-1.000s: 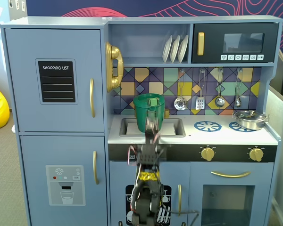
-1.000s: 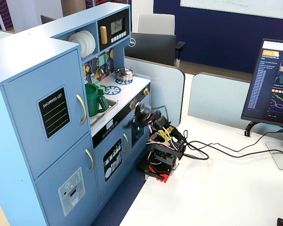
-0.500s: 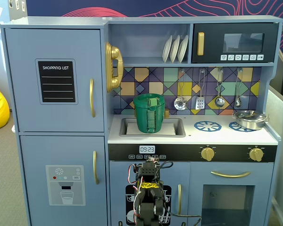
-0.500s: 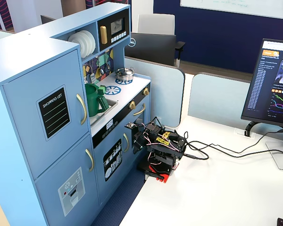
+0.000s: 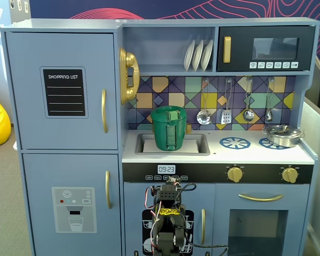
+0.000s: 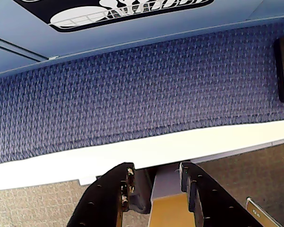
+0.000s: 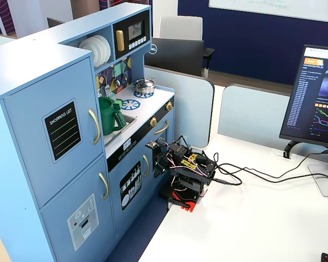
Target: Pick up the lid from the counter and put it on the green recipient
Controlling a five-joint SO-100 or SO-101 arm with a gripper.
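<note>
Tool (image 6: 154,182): seen from the wrist view, the two dark fingers stand a little apart with nothing between them; it points down past the white table edge toward the blue carpet (image 6: 146,94).
Arm (image 5: 168,213): folded low in front of the toy kitchen, below the clock panel, well clear of the tabletop; in another fixed view (image 7: 186,169) it sits folded on the white desk (image 7: 251,218) beside the kitchen.
Lid (image 5: 169,113): the flat green disc lies on top of the green recipient, its small square knob upward.
Green recipient (image 5: 168,133): stands upright in the sink (image 5: 197,144), with the strap handle facing the camera in a fixed view; in another fixed view it shows at (image 7: 108,115).
Tabletop (image 5: 256,154): white, with blue burner rings (image 5: 234,142) to the right of the sink.
Steel pot (image 5: 281,134): sits on the far right burner, well apart from the green recipient.
Wall: utensils (image 5: 226,114) hang on the tiled backsplash, with white plates (image 5: 198,54) on the shelf above.
</note>
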